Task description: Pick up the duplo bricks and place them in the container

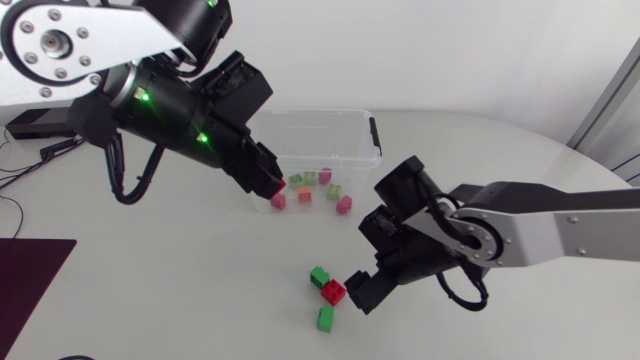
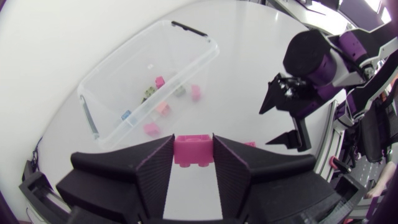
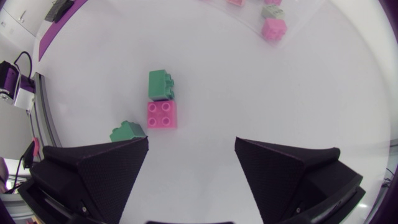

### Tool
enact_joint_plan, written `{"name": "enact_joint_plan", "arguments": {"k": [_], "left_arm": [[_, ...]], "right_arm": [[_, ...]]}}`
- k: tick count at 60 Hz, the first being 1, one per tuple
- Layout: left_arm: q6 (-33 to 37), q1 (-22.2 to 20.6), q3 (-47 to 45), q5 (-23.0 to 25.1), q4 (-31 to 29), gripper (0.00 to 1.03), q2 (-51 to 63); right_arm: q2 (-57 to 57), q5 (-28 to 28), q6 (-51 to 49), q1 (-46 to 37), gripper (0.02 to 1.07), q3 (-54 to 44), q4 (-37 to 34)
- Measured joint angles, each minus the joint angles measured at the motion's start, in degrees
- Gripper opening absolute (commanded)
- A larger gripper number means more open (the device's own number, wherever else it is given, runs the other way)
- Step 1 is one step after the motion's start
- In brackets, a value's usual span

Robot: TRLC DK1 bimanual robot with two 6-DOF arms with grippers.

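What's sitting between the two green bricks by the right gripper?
A single red brick, lying against the green brick farther from the right gripper; the head and right wrist views both show it.

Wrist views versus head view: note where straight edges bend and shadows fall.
Left wrist view: the clear plastic container has a bowed rim. Right wrist view: the flat white table looks domed. Head view: lines are straight; faint soft shadow under the black right gripper.
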Motion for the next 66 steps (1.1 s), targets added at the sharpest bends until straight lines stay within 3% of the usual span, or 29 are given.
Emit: {"name": "enact_joint_plan", "arguments": {"k": [19,38,52,56,57,58,64,66], "left_arm": [[0.76,5.16,8.31,2.01,9.79,0.03,7.21],[-0.22,9.81,13.88,3.82,15.52,0.03,17.16],[-1.46,11.23,15.45,3.85,16.13,0.03,23.52],[-1.95,11.63,16.44,3.87,16.11,0.04,25.42],[-2.12,11.69,16.55,3.89,16.13,0.14,25.64],[-2.30,11.85,16.70,3.93,16.13,0.16,26.14],[-2.32,12.33,16.90,4.28,16.15,0.80,26.82],[-2.32,12.44,16.90,4.28,16.06,0.96,26.84]], "right_arm": [[11.93,1.70,1.27,2.56,1.02,8.17,-4.20],[15.34,1.88,1.29,5.29,1.02,11.54,-5.55],[17.81,2.71,1.29,6.03,0.92,13.29,-7.28],[18.49,2.73,1.29,6.03,0.84,14.47,-7.85],[18.67,2.73,1.27,6.03,0.81,14.71,-7.93],[18.95,2.71,1.27,6.03,0.80,15.10,-7.98],[20.04,2.73,1.27,6.03,0.77,16.00,-7.98],[20.28,2.71,1.25,6.03,0.74,16.09,-8.13]]}}
